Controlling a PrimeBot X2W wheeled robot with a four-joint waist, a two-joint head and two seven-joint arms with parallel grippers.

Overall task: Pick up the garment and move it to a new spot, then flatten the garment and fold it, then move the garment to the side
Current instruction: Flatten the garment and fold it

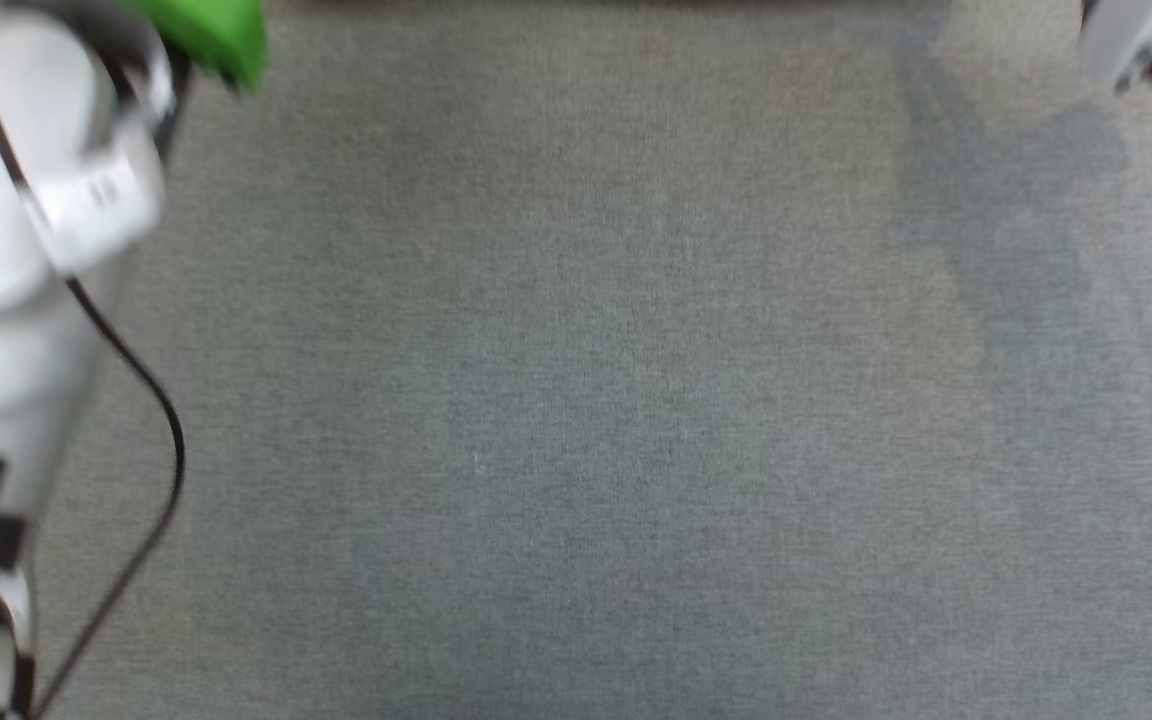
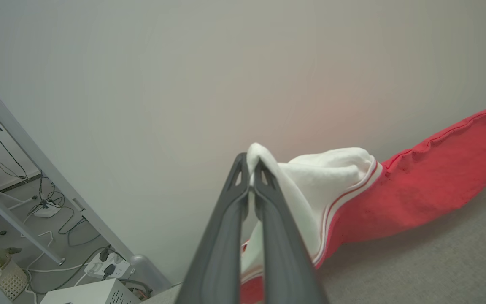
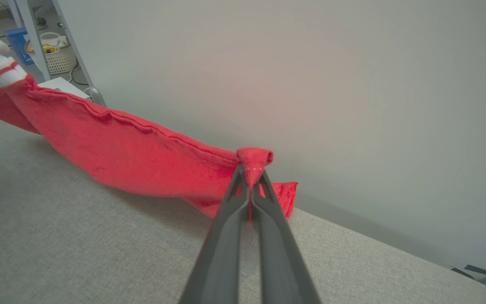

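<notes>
The garment (image 2: 416, 194), red with a white sleeve edged in red-and-white trim, hangs stretched between my two grippers above the grey fabric surface (image 3: 78, 236). In the left wrist view my left gripper (image 2: 250, 174) is shut on the white sleeve end. In the right wrist view my right gripper (image 3: 251, 174) is shut on a bunched red corner of the garment (image 3: 141, 156), whose lower edge brushes the surface. In the head view my pale left forearm (image 1: 26, 250) shows at the left edge and part of the right arm (image 1: 1146, 40) at the top right.
A pale wall (image 3: 310, 84) stands close behind the surface. Past its edge are metal frame legs (image 2: 11, 211), cables and a power strip (image 2: 103, 266) on the floor, a white box (image 2: 95, 293) and a white basket (image 3: 59, 59). A green thing (image 1: 216, 35) sits at the head view's top left.
</notes>
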